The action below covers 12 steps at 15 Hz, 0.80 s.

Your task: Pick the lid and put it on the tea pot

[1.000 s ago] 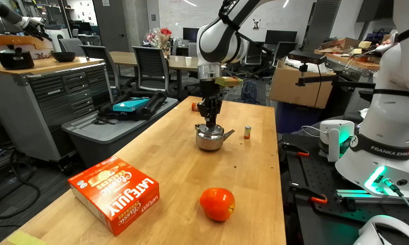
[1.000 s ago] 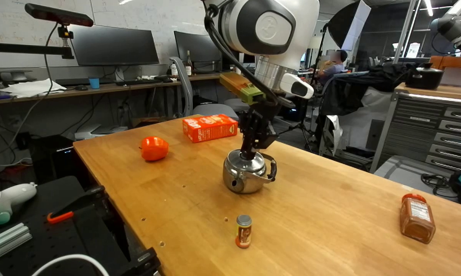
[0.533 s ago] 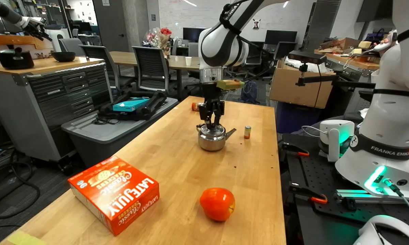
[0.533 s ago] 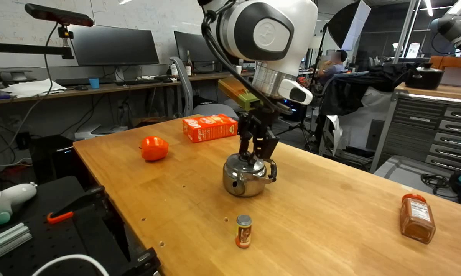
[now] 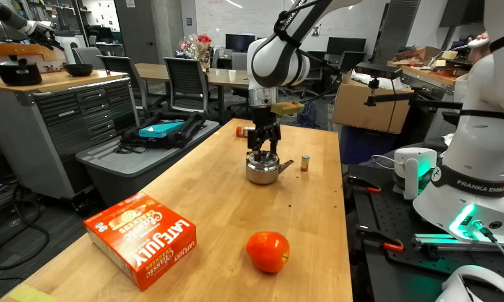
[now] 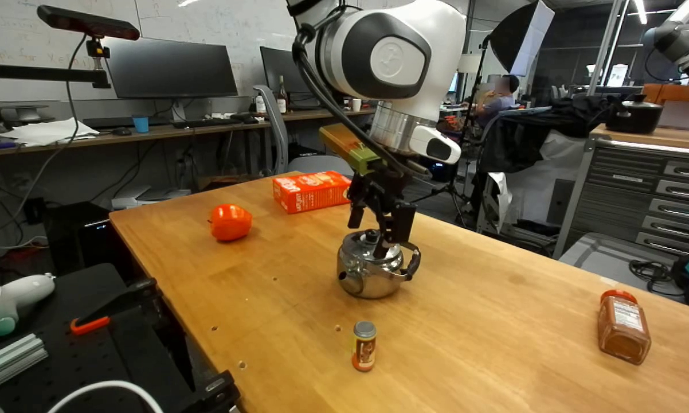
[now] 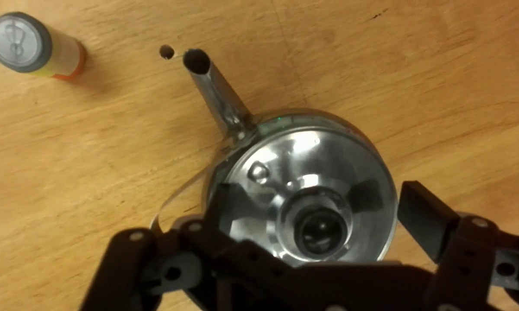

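Note:
The silvery lid (image 7: 337, 160) sits on top of the steel tea pot (image 6: 373, 280), its black knob (image 7: 321, 231) pointing up. In the wrist view my gripper (image 7: 324, 211) stands wide open over the lid, one of its fingers on either side of the knob and apart from it. Both exterior views put the gripper (image 6: 368, 235) right above the pot (image 5: 262, 174); one finger reaches low beside the pot's handle (image 6: 414, 264), and whether it touches the lid I cannot tell. Part of the lid's near rim is hidden behind the gripper in the wrist view.
A small can-like shaker (image 6: 364, 346) stands on the table near the spout (image 7: 218, 93). Farther off are an orange-red fruit (image 5: 268, 251), a red cracker box (image 5: 141, 239) and a lying spice jar (image 6: 623, 326). The table edge (image 5: 345, 209) runs along the robot's side.
The fingers were closed on the knob; they have spread wide and let it go. Meanwhile the pot has shifted and turned slightly, and the arm has moved a little with it.

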{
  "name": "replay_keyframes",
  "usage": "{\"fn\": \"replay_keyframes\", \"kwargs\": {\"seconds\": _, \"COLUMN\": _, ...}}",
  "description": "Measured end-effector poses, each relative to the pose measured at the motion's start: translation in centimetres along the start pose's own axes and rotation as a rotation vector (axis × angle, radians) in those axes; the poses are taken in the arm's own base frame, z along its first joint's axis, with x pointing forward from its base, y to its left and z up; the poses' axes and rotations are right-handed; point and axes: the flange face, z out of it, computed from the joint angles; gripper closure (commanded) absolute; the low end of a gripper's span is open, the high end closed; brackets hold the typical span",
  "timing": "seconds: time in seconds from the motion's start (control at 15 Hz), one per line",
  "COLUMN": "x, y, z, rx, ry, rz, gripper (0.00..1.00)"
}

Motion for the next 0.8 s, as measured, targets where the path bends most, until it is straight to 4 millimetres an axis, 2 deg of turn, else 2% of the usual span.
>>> {"fn": "replay_keyframes", "kwargs": {"seconds": 0.33, "x": -1.2, "y": -0.2, "z": -0.4, "rx": -0.009, "ry": 0.021, "rz": -0.018, "gripper": 0.0}}
{"fn": "replay_keyframes", "kwargs": {"seconds": 0.8, "x": -4.4, "y": -1.3, "z": -2.5, "rx": -0.047, "ry": 0.046, "rz": -0.084, "gripper": 0.0}}
